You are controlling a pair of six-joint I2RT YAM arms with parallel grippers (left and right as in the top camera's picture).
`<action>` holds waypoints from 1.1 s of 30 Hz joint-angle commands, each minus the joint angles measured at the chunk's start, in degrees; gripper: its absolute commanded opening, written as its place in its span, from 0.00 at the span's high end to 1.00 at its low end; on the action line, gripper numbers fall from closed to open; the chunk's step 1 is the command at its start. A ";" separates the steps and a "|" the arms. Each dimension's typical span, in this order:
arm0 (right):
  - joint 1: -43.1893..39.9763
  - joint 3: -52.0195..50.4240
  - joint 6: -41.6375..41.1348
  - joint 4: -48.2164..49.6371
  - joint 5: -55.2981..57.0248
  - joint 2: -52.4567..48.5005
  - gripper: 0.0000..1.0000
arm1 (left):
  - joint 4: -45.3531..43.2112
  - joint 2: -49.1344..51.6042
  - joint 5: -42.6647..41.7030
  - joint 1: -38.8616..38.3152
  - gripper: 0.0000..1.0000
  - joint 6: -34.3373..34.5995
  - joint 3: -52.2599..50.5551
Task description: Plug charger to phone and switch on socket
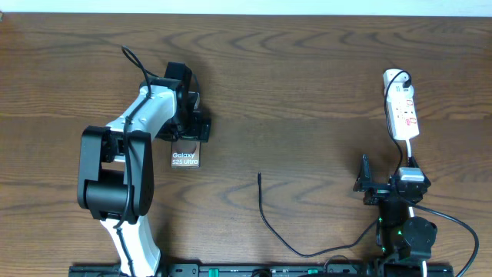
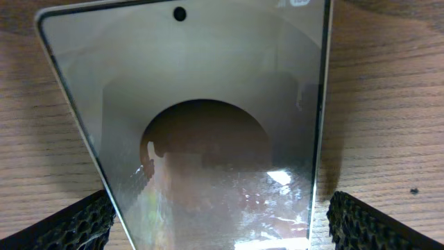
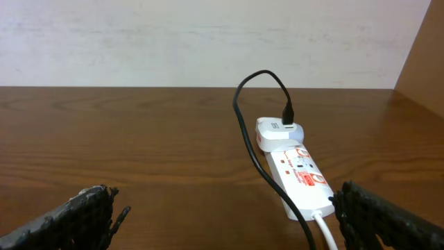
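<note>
The phone [image 1: 185, 158] lies flat on the table with its "Galaxy" lettering showing below my left gripper [image 1: 189, 129]. In the left wrist view the phone [image 2: 208, 125] fills the frame, and my left gripper [image 2: 222, 226] is open with one finger on each side of the phone's long edges. The charger [image 1: 270, 225] is a thin black cable; its plug tip [image 1: 259, 176] lies free at mid table. The white socket [image 1: 401, 108] lies at the far right and shows in the right wrist view [image 3: 300, 175]. My right gripper [image 1: 387, 180] [image 3: 229, 215] is open and empty, just short of the socket.
A white adapter [image 3: 277, 129] sits in the socket's far end with the black cable [image 3: 244, 132] plugged into it. The socket's white cord [image 3: 326, 232] runs back towards my right arm. A pale wall stands behind the table.
</note>
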State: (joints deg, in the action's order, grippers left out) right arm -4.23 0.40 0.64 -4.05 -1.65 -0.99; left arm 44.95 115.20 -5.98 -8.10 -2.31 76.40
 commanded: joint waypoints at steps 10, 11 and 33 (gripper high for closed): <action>0.52 -0.09 0.04 -0.22 0.22 0.33 0.01 | -0.98 0.66 1.09 0.02 0.02 0.66 -2.38; 0.52 -0.09 0.04 -0.24 0.22 0.33 0.01 | -1.40 0.66 1.09 0.02 0.02 0.66 -2.91; 0.52 -0.09 0.04 -0.24 0.22 0.28 0.01 | -2.27 0.66 -0.04 0.02 0.02 0.94 -5.31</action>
State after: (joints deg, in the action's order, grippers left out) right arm -4.23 0.40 0.64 -4.05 -1.67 -0.99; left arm 42.37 114.32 -4.14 -8.10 -1.93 74.00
